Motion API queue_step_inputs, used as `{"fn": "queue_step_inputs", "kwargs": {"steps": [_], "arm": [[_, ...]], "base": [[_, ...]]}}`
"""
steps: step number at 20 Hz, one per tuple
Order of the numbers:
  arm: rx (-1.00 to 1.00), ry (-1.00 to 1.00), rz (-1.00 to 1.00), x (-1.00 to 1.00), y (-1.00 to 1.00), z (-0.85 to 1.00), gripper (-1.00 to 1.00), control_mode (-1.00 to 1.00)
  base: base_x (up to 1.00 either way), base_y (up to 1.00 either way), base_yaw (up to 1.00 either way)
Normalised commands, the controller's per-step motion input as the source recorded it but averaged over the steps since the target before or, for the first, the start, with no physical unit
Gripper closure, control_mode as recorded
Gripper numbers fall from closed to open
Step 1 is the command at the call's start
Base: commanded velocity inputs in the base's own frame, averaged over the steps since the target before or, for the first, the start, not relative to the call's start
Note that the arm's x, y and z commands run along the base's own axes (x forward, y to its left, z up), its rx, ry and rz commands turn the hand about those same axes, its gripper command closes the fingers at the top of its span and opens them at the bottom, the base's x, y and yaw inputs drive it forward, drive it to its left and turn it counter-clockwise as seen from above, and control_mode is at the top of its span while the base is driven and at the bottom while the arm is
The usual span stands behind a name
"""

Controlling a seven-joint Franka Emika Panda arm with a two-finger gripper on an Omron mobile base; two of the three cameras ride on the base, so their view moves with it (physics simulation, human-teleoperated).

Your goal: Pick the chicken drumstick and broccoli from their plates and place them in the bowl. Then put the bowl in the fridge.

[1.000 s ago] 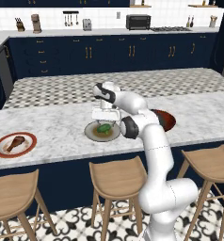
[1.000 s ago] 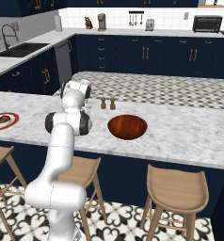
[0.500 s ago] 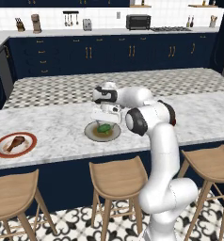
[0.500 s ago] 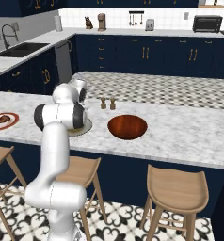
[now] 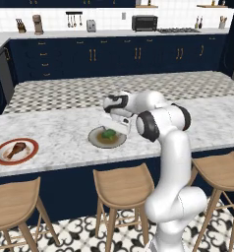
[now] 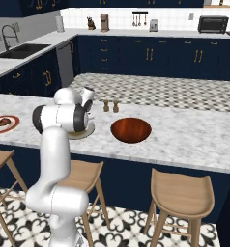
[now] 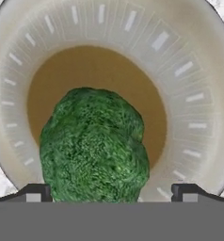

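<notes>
The broccoli point(image 7: 95, 146), a lumpy green floret, lies on the grey plate point(image 7: 180, 70) with the olive-beige centre. My gripper point(image 7: 111, 193) is open just above it, one fingertip point(image 7: 36, 193) on each side of the floret, nothing gripped. From the left base, the gripper point(image 5: 113, 129) hangs low over the broccoli point(image 5: 108, 133) and its plate point(image 5: 97, 140). The brown chicken drumstick point(image 5: 16, 149) rests on the red-rimmed white plate point(image 5: 1, 158) at the counter's left end. The red-brown bowl point(image 6: 131, 130) sits empty to the right of the grey plate point(image 6: 85, 132). The fridge is out of view.
Salt and pepper shakers point(image 6: 110, 105) stand just behind the bowl. Wooden stools point(image 5: 123, 184) line the near side of the marble island point(image 5: 60, 133). A patterned tile floor point(image 5: 65, 93) runs behind it.
The hand has come down closer over the broccoli, and the arm's elbow has swung outward. The jaws stayed open. Plates, food and bowl have not moved.
</notes>
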Motion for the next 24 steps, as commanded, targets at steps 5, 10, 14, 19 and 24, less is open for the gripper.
{"fn": "queue_step_inputs", "kwargs": {"steps": [5,10,14,19,24], "arm": [[0.02,0.04,0.0,0.45,0.0,0.02,-1.0,-1.0],[0.01,0.0,-0.01,0.15,0.0,-0.12,-1.0,-1.0],[0.01,0.0,-0.05,0.0,0.01,-0.3,1.0,-1.0],[0.01,0.03,-0.05,0.0,0.02,-0.24,1.0,-1.0],[-0.04,0.03,-0.05,-0.11,-0.02,0.06,1.0,-1.0]], "base": [[0.0,0.0,0.0],[0.0,0.0,0.0],[0.0,0.0,0.0],[0.0,0.0,0.0],[0.0,0.0,0.0]]}}
